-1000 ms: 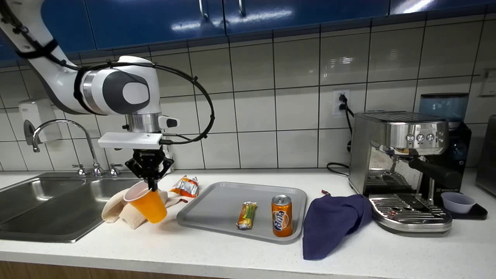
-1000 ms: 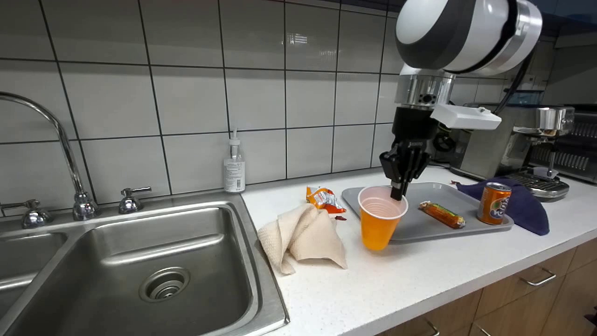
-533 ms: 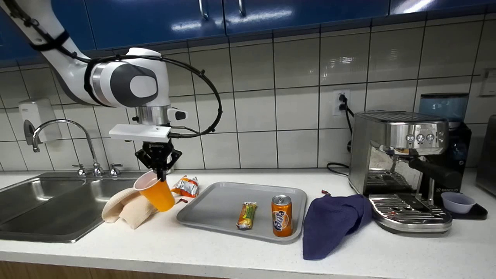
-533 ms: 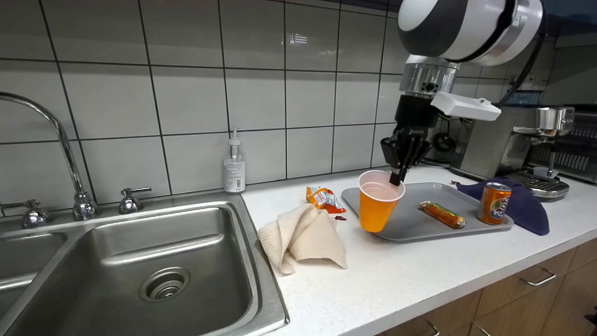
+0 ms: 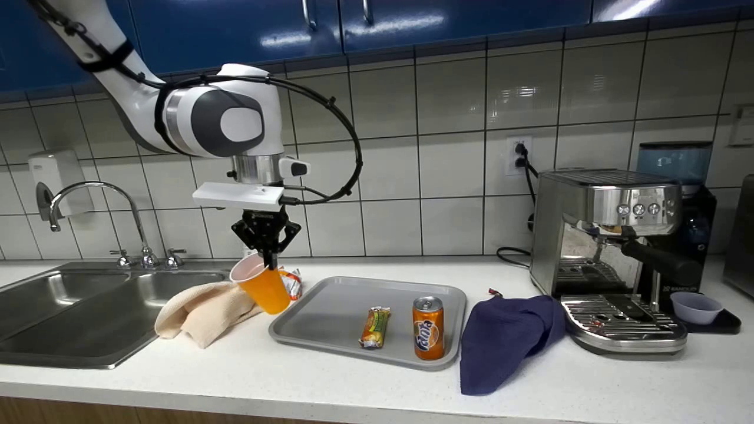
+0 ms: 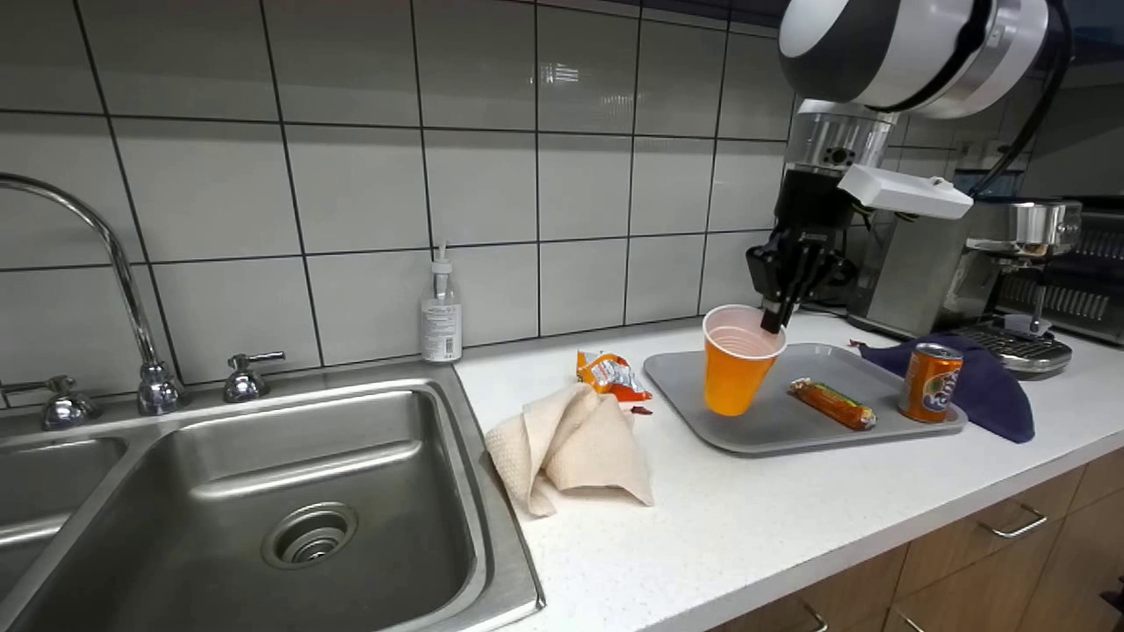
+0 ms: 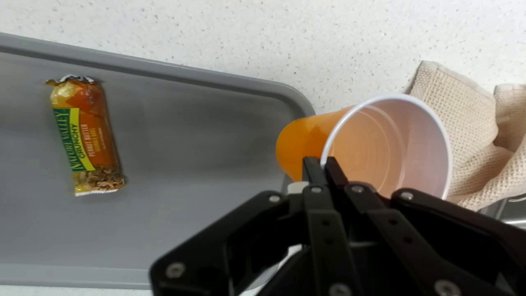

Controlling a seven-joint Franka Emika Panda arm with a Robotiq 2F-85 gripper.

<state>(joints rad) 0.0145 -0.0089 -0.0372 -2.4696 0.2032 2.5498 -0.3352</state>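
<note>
Pinching an orange cup by its white rim in the claw, with fingers all but together. Held tilted at one end of a gray tray, near a crumpled beige cloth.

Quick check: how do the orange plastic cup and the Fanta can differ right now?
The orange plastic cup hangs tilted, its rim pinched in the gripper; the Fanta can stands upright on the gray tray. The cup is plain outside with an open, pale mouth; the can carries printed lettering and a silver top. Both are mainly orange.
</note>
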